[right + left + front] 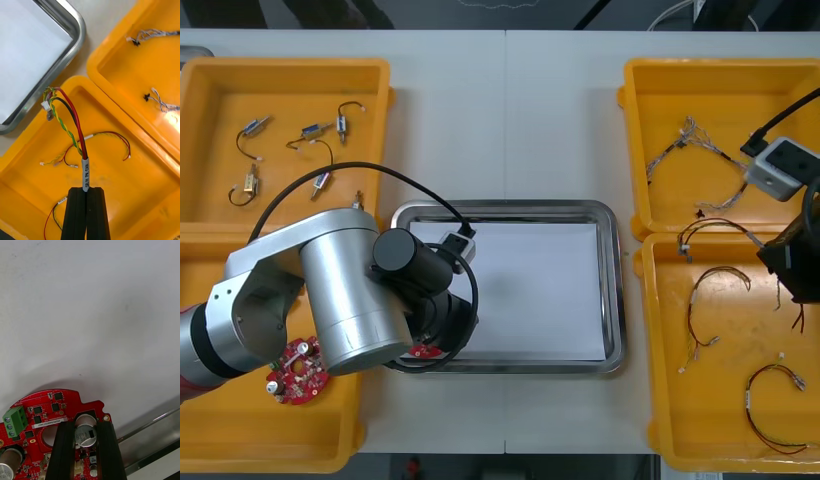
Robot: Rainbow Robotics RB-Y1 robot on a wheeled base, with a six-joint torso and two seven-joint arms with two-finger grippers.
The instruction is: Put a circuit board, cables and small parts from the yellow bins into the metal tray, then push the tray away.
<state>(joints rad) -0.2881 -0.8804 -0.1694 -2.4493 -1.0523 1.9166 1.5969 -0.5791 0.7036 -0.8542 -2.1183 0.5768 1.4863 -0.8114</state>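
The tray point(612, 290) sits mid-table between my bins point(290, 100). My left gripper point(85, 423) holds a circuit board point(48, 408) over its near left corner; my right gripper point(86, 189) holds a cable point(71, 116) above the near right bin point(725, 420).

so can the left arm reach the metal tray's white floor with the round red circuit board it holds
Likely yes: the left fingers grip the round red circuit board over the metal tray's near left corner, with bare white floor beneath.
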